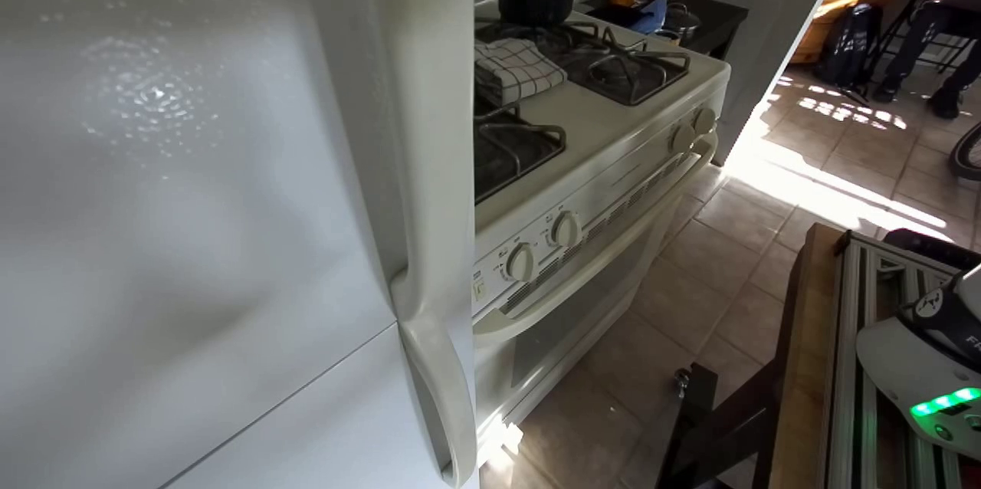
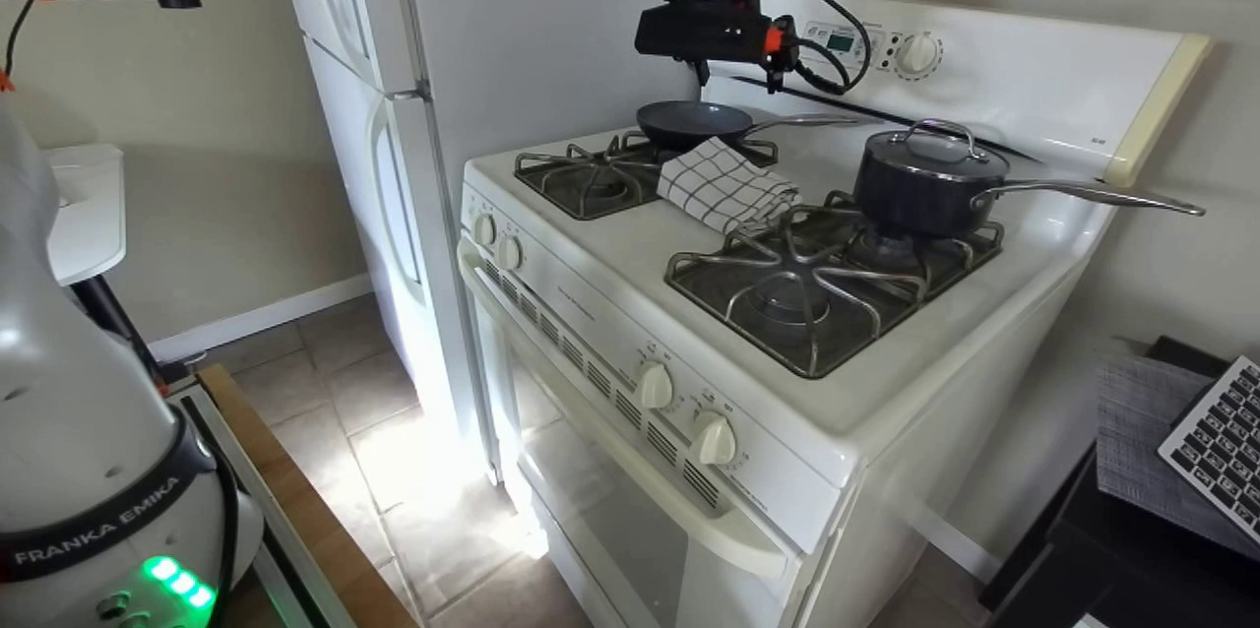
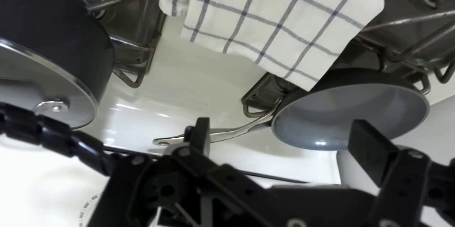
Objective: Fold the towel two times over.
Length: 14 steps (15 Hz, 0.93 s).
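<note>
- Towel (image 3: 280,20): top centre of the wrist view, white with dark check lines, lying on the stovetop (image 3: 199,81) between 2 sets of grates (image 2: 807,259). Its sides run up to or over the grates, we can't tell which.
- Layers show at the bunched end (image 2: 773,210) in an exterior view, so our guess is at least 1 fold is in. No way for us to count.
- Handling: we'd bet on light, floppy and pretty much unbreakable. Should skate easily on the smooth stovetop, might snag on a grate.
- Where we'd grab: pinch the lower edge in the wrist view, the bit over bare stovetop. Go shallow or the whole stack probably comes along.
- Claw (image 3: 282,131): bottom of that frame, spread wide, pads (image 3: 371,152) well apart and gripping nothing. Looks like it hangs in the air, not touching anything we can make out.
- Pan (image 3: 334,113): right by the towel's lowest corner in the wrist view; touching or not, can't say. We'd worry about bumping it.
- Lidded pot (image 2: 915,190): right of centre in an exterior view, apart from the towel.
</note>
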Each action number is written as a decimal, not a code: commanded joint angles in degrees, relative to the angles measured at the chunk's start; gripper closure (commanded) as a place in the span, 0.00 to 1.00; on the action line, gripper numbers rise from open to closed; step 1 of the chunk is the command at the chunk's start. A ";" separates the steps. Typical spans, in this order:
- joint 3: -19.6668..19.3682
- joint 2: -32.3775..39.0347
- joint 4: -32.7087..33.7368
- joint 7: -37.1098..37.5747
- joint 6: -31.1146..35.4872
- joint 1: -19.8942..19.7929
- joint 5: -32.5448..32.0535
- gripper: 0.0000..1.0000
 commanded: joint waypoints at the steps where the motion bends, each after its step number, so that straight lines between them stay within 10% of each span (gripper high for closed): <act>1: -0.77 -3.32 -4.54 10.63 4.48 0.82 -4.79 0.00; 14: -5.77 -6.72 -6.72 46.16 -1.11 2.77 -34.85 0.00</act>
